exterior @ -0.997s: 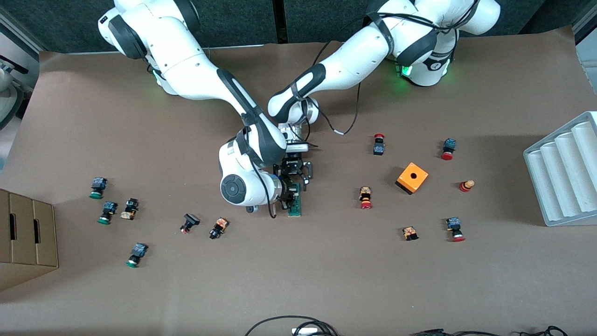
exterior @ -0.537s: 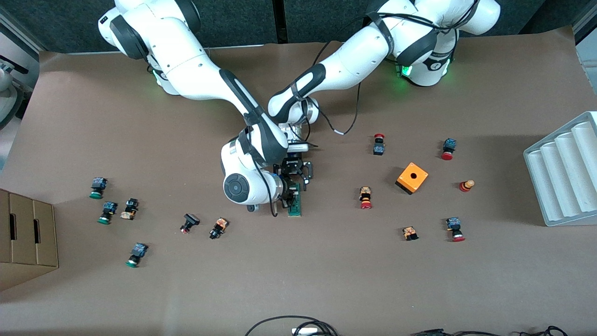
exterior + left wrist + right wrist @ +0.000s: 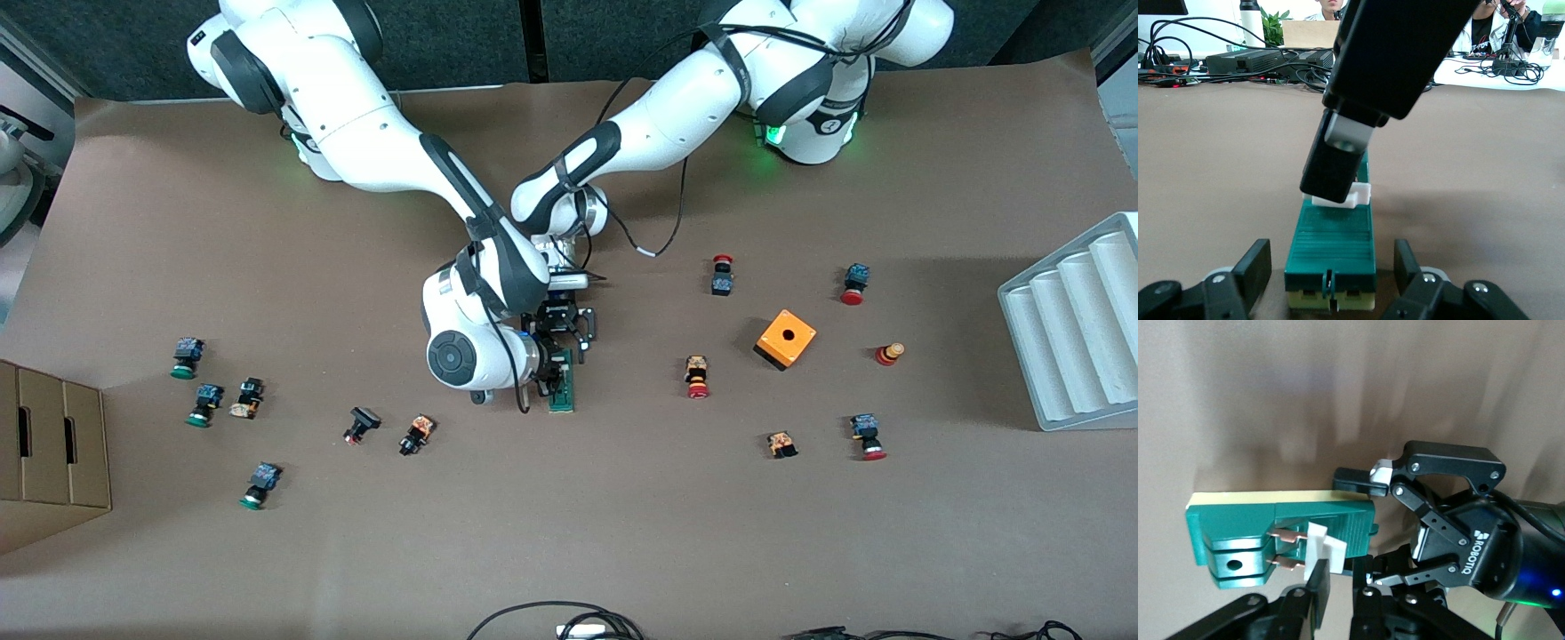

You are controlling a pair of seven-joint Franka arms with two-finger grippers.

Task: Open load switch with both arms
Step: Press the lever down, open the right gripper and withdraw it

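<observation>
While both hands are clamping the flat dark-green load switch [image 3: 562, 388] mid-bench, you are seeing the left hand [image 3: 1330, 283] gripping its body and the right hand [image 3: 1335, 583] pinching its white lever [image 3: 1323, 547], seemingly half lifted. The ribbed grey tray [image 3: 1071, 333] and cardboard box [image 3: 49, 449] at the bench ends are sitting apparently unfilled.

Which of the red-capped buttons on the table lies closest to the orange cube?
The red-capped button up and to the right of the orange cube, away from the load switch. The other red ones lie farther from the cube.
</observation>
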